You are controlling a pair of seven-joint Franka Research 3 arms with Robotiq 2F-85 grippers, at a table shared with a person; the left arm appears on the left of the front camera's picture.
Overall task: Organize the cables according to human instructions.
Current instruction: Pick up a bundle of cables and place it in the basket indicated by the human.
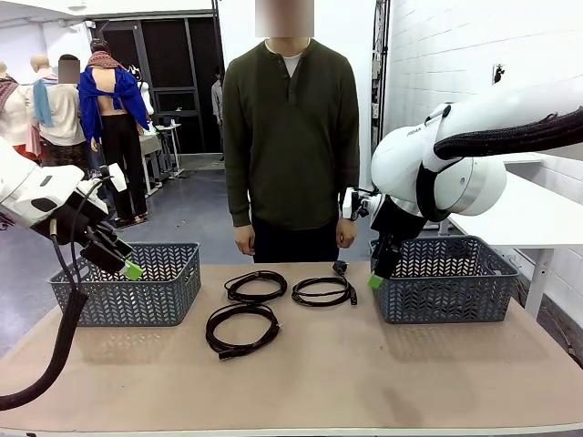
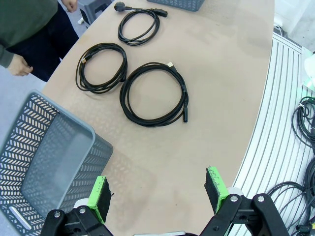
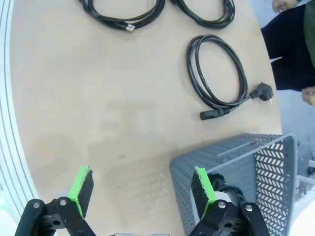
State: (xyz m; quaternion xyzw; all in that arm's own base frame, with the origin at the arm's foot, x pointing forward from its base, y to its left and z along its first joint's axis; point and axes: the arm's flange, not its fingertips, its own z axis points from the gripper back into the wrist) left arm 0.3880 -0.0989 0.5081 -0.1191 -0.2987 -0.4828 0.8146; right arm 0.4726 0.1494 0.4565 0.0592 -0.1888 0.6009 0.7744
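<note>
While both grippers hang with their jaws spread wide and nothing between them, the left gripper by the near side of the left basket and the right gripper at the corner of the right basket nearest the coils, three cables lie as flat coils on the counter between the baskets. They are a near coil, a far-left coil just beyond it, and a far-right coil whose bulky plug points toward the person at the far edge, whose hands hang at the sides. These cords look light and limp, so a coil lifted by one strand would likely sag and unwind. The better hold is probably across all the bundled turns where they run tight together, away from the plug ends, with the fingers straddling the bundle right down at the counter surface, since the smooth jacket may slip from a shallow pinch.
</note>
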